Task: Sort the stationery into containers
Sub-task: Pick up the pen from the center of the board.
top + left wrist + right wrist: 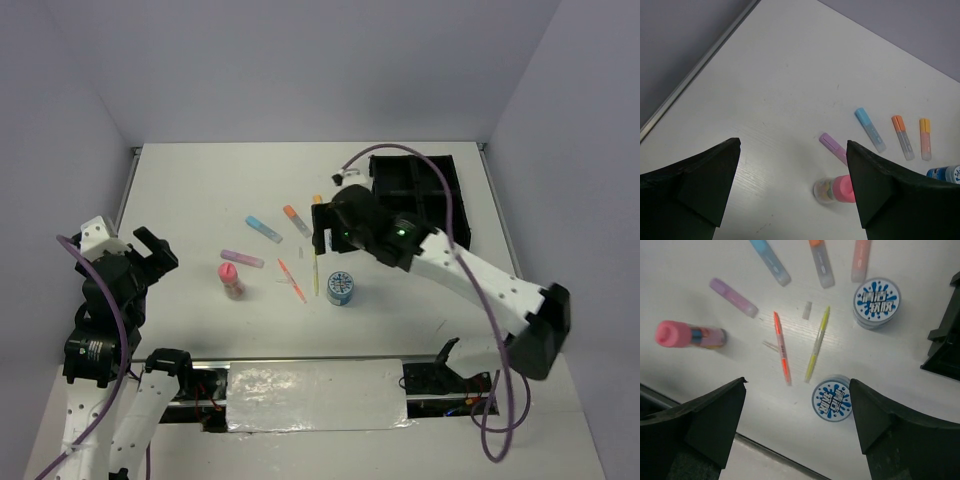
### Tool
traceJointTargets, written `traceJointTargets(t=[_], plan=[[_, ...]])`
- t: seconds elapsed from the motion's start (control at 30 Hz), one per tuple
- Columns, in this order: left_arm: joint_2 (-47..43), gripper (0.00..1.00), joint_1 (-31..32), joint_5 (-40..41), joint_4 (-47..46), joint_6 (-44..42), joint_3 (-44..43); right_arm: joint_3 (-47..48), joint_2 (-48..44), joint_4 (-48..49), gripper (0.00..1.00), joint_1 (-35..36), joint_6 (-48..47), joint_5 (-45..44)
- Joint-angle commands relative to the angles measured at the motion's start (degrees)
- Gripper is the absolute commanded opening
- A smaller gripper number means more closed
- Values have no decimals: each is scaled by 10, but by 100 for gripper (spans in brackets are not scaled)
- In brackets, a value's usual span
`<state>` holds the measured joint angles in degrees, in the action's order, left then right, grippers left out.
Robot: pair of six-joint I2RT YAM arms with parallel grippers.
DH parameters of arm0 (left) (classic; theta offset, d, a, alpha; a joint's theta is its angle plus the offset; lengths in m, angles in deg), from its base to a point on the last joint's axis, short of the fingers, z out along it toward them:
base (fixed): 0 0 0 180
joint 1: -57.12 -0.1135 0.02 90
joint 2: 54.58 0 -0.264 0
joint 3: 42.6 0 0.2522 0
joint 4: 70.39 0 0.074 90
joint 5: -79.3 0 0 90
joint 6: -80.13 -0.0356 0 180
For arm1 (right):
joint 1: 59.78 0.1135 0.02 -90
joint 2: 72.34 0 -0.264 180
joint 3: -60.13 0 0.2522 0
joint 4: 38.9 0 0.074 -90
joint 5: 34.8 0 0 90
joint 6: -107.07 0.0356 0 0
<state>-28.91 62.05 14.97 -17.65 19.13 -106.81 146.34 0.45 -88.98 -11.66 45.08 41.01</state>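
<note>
The stationery lies loose on the white worktop (200,190), none of it in the black four-compartment plastic tray (400,180), which sits at the far right. A thin orange pen (781,347) and a thin yellow pen (817,345) lie at an angle to each other. One round blue-white patterned tub (832,397) is just beside the yellow pen's near tip, and a second tub (877,299) sits beyond it. The pink bottle (687,335) and the short purple highlighter (733,297) lie off to the left.

The right gripper (797,385) hovers above the pens with its jaws wide and empty. They open across the pens' length, so a pen looks the likely pick. Both pens fall inside the span, so it should shift to centre on one and narrow before descending, or it may pinch both. The pens lie flat, so the fingertips must reach the worktop. A grip at mid-length would stop the pen tipping, and the near tub must stay clear.

The left gripper (792,145) waits at the left, jaws wide and empty.
</note>
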Motion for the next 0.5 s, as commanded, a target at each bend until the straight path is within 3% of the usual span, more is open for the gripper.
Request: traceJointTargets(t=[0.0,0.17,0.47], plan=[[3,99,-4,0,-18,10,0,40,76,2,88,14,1,-44],[5,99,-4,-6,-20,7,1,126,239,-41,78,20,1,-66],[4,99,-4,-17,-24,4,3,127,343,-21,71,9,27,-43]])
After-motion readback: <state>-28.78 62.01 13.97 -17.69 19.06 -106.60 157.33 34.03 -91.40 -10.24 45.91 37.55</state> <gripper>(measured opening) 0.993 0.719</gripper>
